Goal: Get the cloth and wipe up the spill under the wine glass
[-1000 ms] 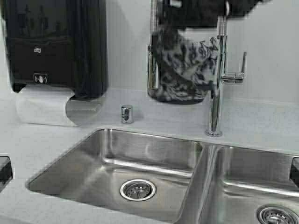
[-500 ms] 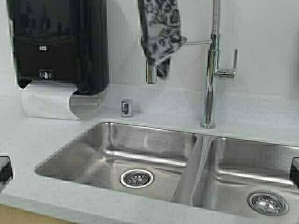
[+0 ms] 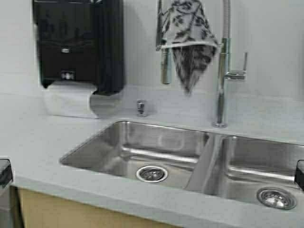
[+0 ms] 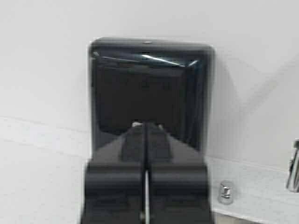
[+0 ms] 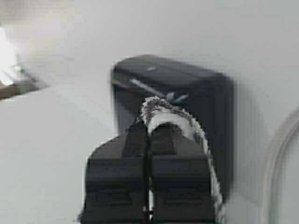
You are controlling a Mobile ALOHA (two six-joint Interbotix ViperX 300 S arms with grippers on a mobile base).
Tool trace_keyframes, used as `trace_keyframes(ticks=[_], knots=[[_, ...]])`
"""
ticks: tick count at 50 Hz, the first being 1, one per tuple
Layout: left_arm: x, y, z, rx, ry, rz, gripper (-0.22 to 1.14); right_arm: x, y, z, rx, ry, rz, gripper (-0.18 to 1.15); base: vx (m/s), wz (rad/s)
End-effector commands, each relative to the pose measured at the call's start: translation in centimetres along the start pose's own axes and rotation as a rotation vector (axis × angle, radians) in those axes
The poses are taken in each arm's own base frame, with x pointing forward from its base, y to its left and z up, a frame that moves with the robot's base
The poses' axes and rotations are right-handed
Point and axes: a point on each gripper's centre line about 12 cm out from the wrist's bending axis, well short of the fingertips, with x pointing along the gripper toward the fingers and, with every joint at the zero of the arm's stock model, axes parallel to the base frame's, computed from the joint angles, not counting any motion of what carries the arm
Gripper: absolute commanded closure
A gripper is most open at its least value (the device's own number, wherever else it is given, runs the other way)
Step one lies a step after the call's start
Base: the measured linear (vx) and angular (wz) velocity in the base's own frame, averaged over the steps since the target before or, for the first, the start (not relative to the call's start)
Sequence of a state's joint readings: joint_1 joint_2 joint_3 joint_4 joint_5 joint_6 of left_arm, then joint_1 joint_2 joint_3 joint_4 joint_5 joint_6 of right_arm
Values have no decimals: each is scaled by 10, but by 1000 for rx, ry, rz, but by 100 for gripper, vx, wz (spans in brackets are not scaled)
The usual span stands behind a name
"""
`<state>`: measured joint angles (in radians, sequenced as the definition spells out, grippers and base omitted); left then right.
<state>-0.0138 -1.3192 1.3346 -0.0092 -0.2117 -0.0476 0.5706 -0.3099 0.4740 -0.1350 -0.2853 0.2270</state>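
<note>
Your base has backed away from the sink; the right gripper (image 5: 149, 133) stays clamped on the cloth (image 3: 187, 42), so it's fetched; the left gripper (image 4: 145, 135) is pressed together, empty.

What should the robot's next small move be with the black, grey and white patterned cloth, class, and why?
Probably carry it clear of the sink and turn to look for the glass. The right gripper is shut on the black, grey and white patterned cloth, which hangs in the air beside the chrome faucet. No wine glass or spill shows in any view, so wiping cannot start here.
</note>
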Motion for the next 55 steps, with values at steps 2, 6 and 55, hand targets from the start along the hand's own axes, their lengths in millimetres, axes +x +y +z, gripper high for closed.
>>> trace_keyframes(ticks=[2,6,55], knots=[[2,0,3,-15,-6,2,89,-12,6,18,-3,-33,14,91,-13,20],[2,0,4,-17,-9,2,89,-15,7,12,-3,-20,14,91,-13,22],[4,0,4,-26,-16,3,89,-55,-33,-65,-16,48,-78,91,-13,48]])
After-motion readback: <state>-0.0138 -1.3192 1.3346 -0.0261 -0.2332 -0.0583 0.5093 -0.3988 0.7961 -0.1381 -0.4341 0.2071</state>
